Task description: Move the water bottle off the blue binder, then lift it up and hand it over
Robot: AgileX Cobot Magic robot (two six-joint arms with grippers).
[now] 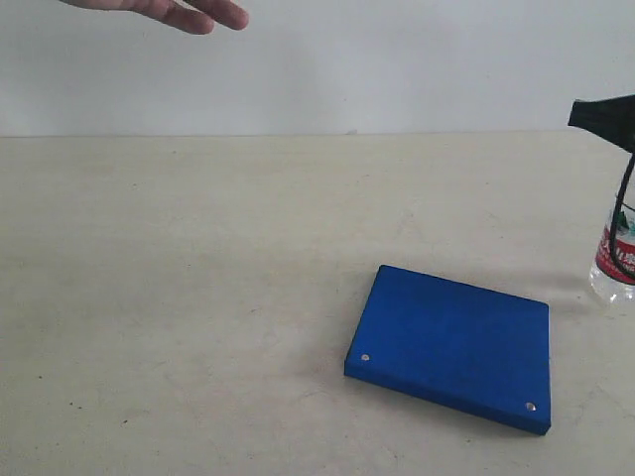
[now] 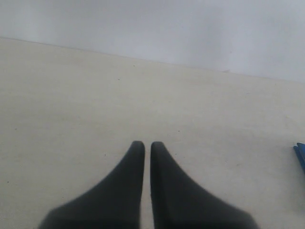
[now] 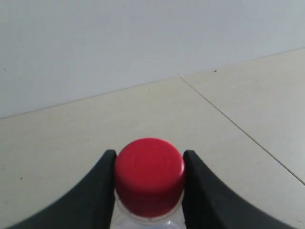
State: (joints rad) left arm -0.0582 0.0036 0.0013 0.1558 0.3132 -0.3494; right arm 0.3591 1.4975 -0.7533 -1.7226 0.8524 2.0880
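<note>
Nearest the exterior camera, at 5 o'clock in that view, the blue binder (image 1: 451, 347) lies flat on the worktop (image 1: 198, 297) with nothing on it, a silver rivet showing at each near corner. The left hand (image 2: 147, 145) is held well above bare worktop with its fingers drawn together to a thin slit and holding nothing; a sliver of the binder shows at 3 o'clock in its wrist view. Further back, at 3 o'clock at the exterior frame edge, the water bottle (image 1: 615, 263) is upright and apart from the binder. The right hand (image 3: 149, 160) is clamped on its neck, fingers either side of the red cap. Whether its base touches the worktop cannot be told. Farthest, at 11 o'clock, a person's outstretched fingers (image 1: 193, 14) reach in.
</note>
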